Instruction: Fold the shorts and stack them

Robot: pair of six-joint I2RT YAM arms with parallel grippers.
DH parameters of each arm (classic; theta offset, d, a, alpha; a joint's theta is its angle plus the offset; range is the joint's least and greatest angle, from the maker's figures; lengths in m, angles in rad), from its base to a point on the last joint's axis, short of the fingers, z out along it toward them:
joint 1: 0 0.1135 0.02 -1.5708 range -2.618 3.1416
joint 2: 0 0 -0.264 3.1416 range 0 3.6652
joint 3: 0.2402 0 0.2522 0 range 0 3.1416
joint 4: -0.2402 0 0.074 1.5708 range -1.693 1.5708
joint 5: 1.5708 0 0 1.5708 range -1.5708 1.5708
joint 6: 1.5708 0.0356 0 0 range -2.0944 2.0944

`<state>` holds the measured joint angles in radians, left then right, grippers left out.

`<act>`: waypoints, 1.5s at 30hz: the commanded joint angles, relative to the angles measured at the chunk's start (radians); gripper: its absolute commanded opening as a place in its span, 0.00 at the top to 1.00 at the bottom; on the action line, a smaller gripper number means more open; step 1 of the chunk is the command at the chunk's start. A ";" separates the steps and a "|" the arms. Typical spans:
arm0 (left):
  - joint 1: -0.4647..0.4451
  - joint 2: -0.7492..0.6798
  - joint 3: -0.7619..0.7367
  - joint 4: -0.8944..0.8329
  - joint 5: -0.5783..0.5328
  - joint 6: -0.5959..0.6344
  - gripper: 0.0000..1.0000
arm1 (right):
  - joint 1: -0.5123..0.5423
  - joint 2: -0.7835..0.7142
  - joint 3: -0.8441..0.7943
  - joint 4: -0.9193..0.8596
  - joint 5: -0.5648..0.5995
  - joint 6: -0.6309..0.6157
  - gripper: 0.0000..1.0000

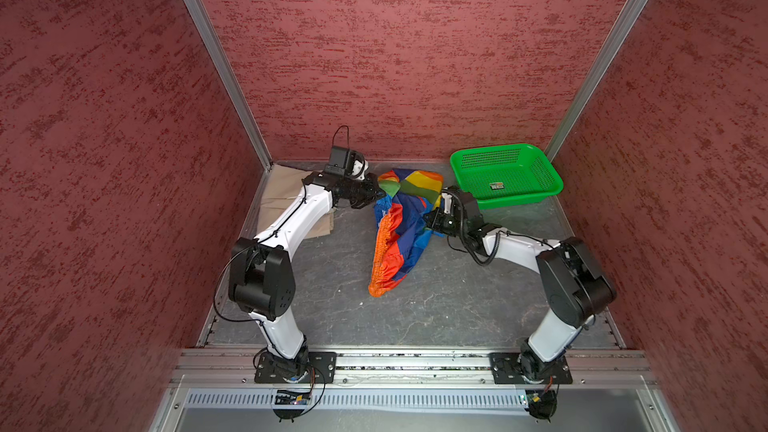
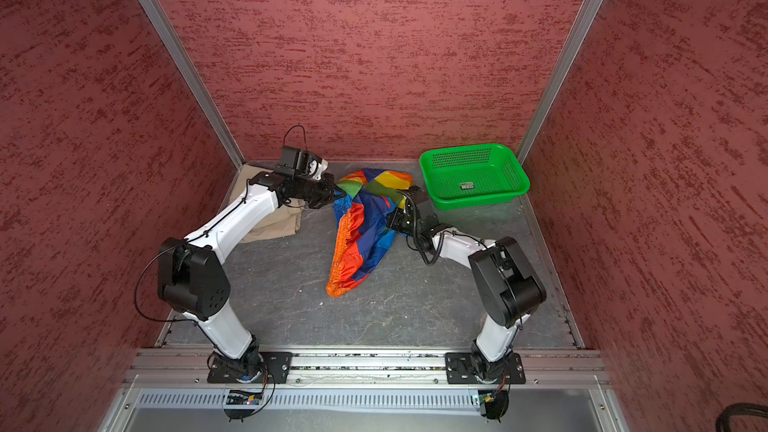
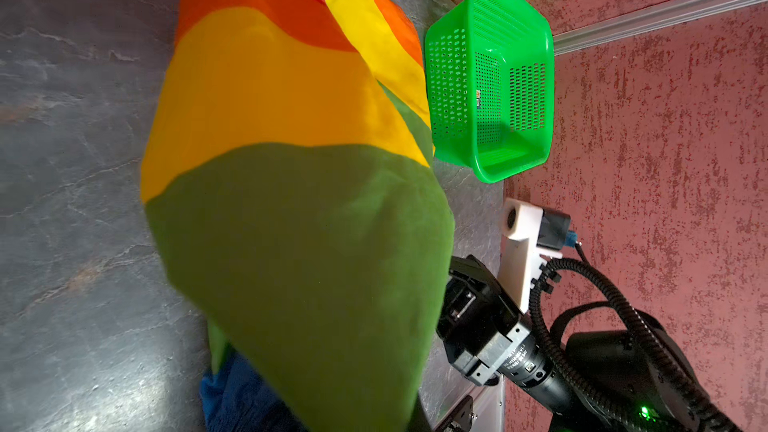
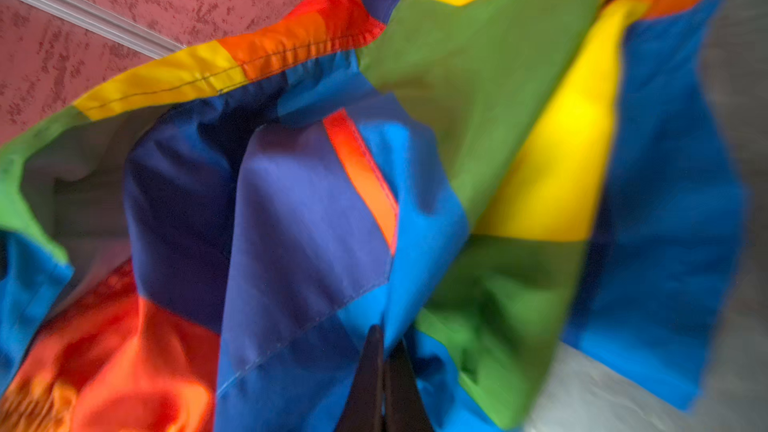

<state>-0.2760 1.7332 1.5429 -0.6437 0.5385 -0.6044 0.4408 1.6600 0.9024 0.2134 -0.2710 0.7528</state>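
Note:
The rainbow-striped shorts (image 1: 399,226) (image 2: 361,226) lie crumpled mid-table, orange waistband toward the front. My left gripper (image 1: 376,193) (image 2: 334,193) is shut on a green corner of them at the back. In the left wrist view the green cloth (image 3: 291,222) hangs over the jaws and hides them. My right gripper (image 1: 428,222) (image 2: 390,222) is at the shorts' right side. In the right wrist view its dark fingers (image 4: 388,336) are pressed together on a fold of blue cloth (image 4: 316,218). The beige shorts (image 1: 282,197) (image 2: 274,222) lie flat at the back left, partly under the left arm.
A green perforated basket (image 1: 515,197) (image 2: 478,199) (image 3: 490,76) stands at the back right corner with only a small label inside. Red textured walls enclose the table on three sides. The right arm's wrist (image 3: 498,326) shows close beside the lifted cloth.

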 commanded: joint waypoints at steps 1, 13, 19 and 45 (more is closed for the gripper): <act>0.043 -0.031 0.067 -0.029 0.030 0.032 1.00 | -0.008 -0.134 -0.067 -0.002 0.077 -0.017 1.00; 0.151 -0.069 0.164 -0.100 0.001 0.044 1.00 | -0.008 -0.435 -0.400 -0.074 0.212 0.006 1.00; 0.156 -0.063 0.215 -0.142 -0.019 0.052 1.00 | -0.002 -0.452 -0.459 -0.069 0.229 0.018 1.00; 0.049 -0.055 0.360 -0.274 -0.169 0.055 1.00 | -0.008 -0.497 -0.434 0.050 0.412 -0.037 0.27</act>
<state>-0.2066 1.6901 1.8736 -0.9127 0.4110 -0.5671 0.4408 1.1496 0.4305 0.2848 0.0738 0.7319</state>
